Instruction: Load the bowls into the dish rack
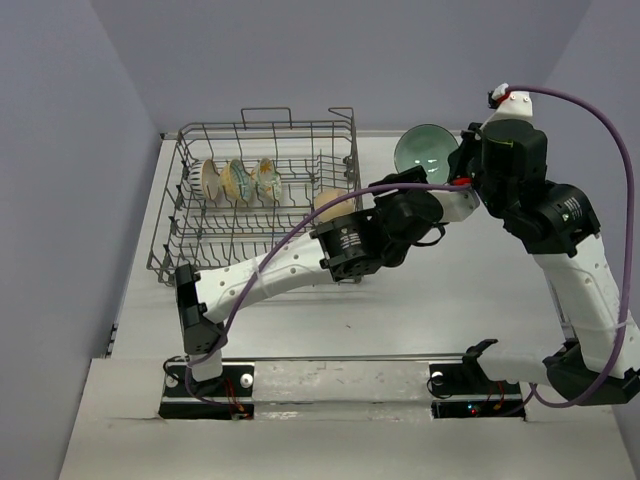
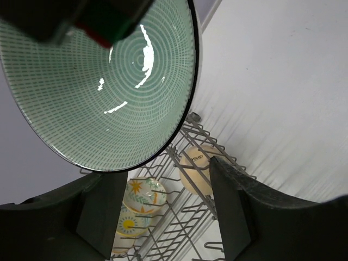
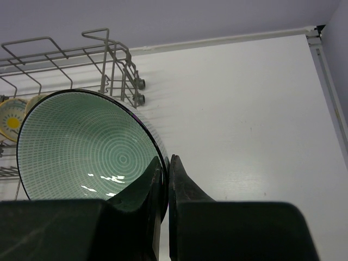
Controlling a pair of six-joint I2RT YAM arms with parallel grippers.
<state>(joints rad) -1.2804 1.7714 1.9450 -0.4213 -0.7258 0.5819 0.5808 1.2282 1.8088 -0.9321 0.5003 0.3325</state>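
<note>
The pale teal-green bowl point(image 1: 425, 150) hangs in the air right of the dish rack point(image 1: 265, 125), tilted on edge. My right gripper point(image 1: 455, 172) is shut on its rim, as the right wrist view shows with the gripper point(image 3: 166, 160) pinching the bowl point(image 3: 81, 147). My left gripper point(image 1: 415, 187) is open and empty just below the bowl. In the left wrist view the gripper point(image 2: 163, 179) sits under the bowl point(image 2: 109, 87). In the rack stand a white-and-tan bowl point(image 1: 209, 180), two floral bowls point(image 1: 238, 182) point(image 1: 267, 180) and the tan bowl point(image 1: 330, 203).
The rack's right wall and raised handle point(image 3: 109, 51) lie just left of the held bowl. Below my left gripper are the rack wires point(image 2: 179, 217), a floral bowl point(image 2: 142, 194) and the tan bowl point(image 2: 196, 168). A wall closes the table at the back.
</note>
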